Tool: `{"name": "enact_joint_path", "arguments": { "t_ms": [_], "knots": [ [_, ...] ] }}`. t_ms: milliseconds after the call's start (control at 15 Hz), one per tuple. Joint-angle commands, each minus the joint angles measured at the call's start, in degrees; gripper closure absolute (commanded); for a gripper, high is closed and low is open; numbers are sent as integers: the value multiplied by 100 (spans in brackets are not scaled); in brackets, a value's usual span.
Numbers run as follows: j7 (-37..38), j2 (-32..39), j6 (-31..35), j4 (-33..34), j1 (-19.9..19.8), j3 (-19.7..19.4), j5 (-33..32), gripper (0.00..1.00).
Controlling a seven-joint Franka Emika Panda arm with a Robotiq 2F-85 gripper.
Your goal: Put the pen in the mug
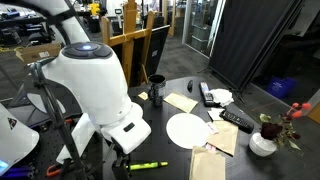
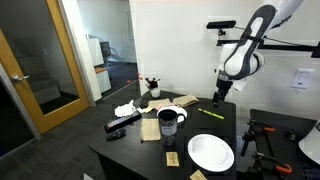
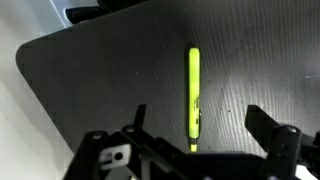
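The yellow-green pen (image 3: 194,95) lies flat on the dark table, between and just beyond my open fingers in the wrist view. It shows in both exterior views (image 1: 148,165) (image 2: 210,113) near a table edge. My gripper (image 3: 194,125) is open and empty, hovering above the pen; in an exterior view it hangs over the pen (image 2: 218,96). In another exterior view the gripper (image 1: 119,160) shows below the white arm. The dark mug (image 1: 156,88) (image 2: 168,124) stands upright on the table, well away from the pen.
White plates (image 1: 187,130) (image 2: 210,152), paper napkins (image 1: 180,102), a black remote (image 1: 236,120) (image 2: 122,123) and a white vase with flowers (image 1: 263,143) are on the table. A wooden easel (image 1: 135,45) stands behind it. The table edge (image 3: 40,90) is close to the pen.
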Motion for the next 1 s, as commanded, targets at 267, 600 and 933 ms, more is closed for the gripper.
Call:
{"name": "enact_joint_path", "arguments": {
  "t_ms": [267,600,933],
  "knots": [
    [95,596,-48,567,27,153,132,0],
    [80,1059,-93,968,-51,313,205,0],
    [296,1408,-156,1291,-443,721,40,0]
  ]
}}
